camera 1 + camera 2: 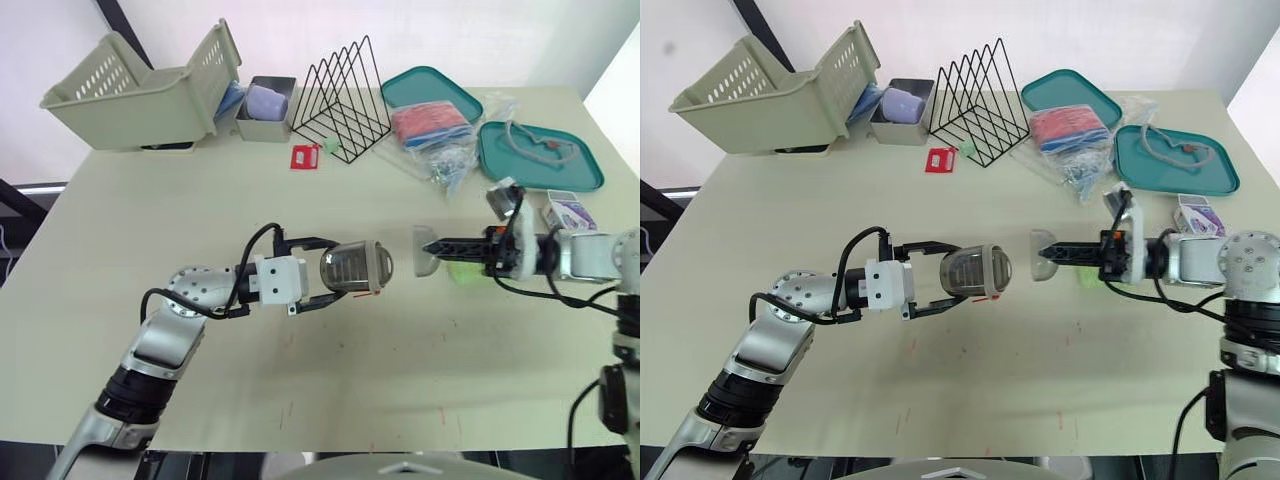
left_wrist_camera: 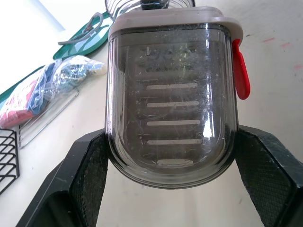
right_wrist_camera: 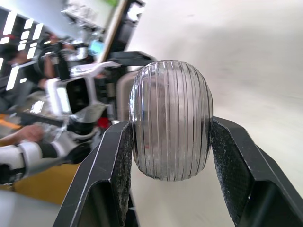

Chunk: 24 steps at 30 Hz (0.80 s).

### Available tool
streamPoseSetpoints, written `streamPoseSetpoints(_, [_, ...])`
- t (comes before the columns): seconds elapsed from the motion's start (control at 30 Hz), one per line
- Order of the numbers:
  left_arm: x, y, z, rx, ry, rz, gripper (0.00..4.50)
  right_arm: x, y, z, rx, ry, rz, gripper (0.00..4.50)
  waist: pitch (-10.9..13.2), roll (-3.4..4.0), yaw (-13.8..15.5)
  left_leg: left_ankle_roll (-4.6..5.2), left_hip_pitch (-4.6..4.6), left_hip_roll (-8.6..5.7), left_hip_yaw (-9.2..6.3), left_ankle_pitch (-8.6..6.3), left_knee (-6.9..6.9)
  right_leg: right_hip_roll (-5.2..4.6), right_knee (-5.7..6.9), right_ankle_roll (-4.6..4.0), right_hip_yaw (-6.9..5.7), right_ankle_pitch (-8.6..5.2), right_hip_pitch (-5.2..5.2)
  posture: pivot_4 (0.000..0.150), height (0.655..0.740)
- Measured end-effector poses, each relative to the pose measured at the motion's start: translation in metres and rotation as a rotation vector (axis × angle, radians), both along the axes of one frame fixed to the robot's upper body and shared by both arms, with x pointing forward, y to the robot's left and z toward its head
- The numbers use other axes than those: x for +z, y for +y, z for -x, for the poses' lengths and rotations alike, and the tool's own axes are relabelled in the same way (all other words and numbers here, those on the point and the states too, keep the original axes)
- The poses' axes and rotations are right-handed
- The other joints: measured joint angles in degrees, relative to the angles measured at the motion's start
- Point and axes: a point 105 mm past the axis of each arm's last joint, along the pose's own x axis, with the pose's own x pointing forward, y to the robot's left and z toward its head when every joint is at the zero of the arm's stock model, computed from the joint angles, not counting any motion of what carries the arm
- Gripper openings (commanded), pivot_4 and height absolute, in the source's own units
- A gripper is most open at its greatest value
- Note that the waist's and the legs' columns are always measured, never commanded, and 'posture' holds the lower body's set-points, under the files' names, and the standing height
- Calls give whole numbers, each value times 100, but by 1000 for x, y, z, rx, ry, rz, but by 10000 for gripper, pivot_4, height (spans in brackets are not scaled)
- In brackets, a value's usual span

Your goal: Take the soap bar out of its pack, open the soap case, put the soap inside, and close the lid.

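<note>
- Tabletop in the head camera is a pale, matte beige slab. I see my left pincer clamped around the soap case, a smoky see-through tub with a grey rim, held up off the surface.
- In that head view, my right pincer grips the lid, a clear rounded cap. The lid is apart from the case, with a gap between them, and the case's grey-rimmed end is turned toward it.
- Beside the right pincer's fingers, the soap bar, a pale green rounded lump, lies on the tabletop, partly hidden.
- Along the far edge stand a slotted plastic basket, a black wire rack of triangular loops and two glossy teal trays. A small white-and-purple box sits near my right arm.
- From the left wrist, the case is wedged between two black textured pads, spread just to its width. Its scuffed wall shows a slotted insert inside, and a red latch sits at the rim.
- From the right wrist, the lid's surface is finely ribbed along its length, oval in outline, and pinched at both sides by dimpled black fingers. The left pincer and case are blurred beyond it.
</note>
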Motion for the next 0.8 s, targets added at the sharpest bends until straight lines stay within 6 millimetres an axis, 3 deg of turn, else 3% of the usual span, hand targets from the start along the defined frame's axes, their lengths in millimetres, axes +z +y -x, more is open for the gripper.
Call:
streamPoseSetpoints(0.17, [-1,0,0,0,5,-2,34411,3,-65,-21,-245,-51,177,19614,1,-1,-13,0,2,0,3,0,-3,1,-2,0,3,0,-1,1500,7400])
streamPoseSetpoints(0.43, [-4,1,-2,7,19,0,34411,-13,-124,-39,-448,-34,419,19614,1,-1,-33,0,4,1,16,0,-5,2,0,0,18,0,-10,1500,7400])
streamPoseSetpoints(0.6, [-4,0,-3,8,21,7,34411,-17,-133,-53,-512,-39,482,19614,2,0,-32,0,2,1,19,0,-6,2,2,0,21,0,-13,1500,7400])
streamPoseSetpoints(0.77, [-5,1,-3,11,25,8,34411,-28,-129,-60,-520,-30,510,19614,2,0,-26,0,1,1,19,0,-7,1,1,0,21,0,-13,1500,7400])
streamPoseSetpoints(0.8, [-6,1,-3,13,29,8,34411,-27,-128,-62,-524,-33,518,24197,2,0,-26,0,2,1,19,0,-7,1,1,0,21,0,-13,1500,7400])
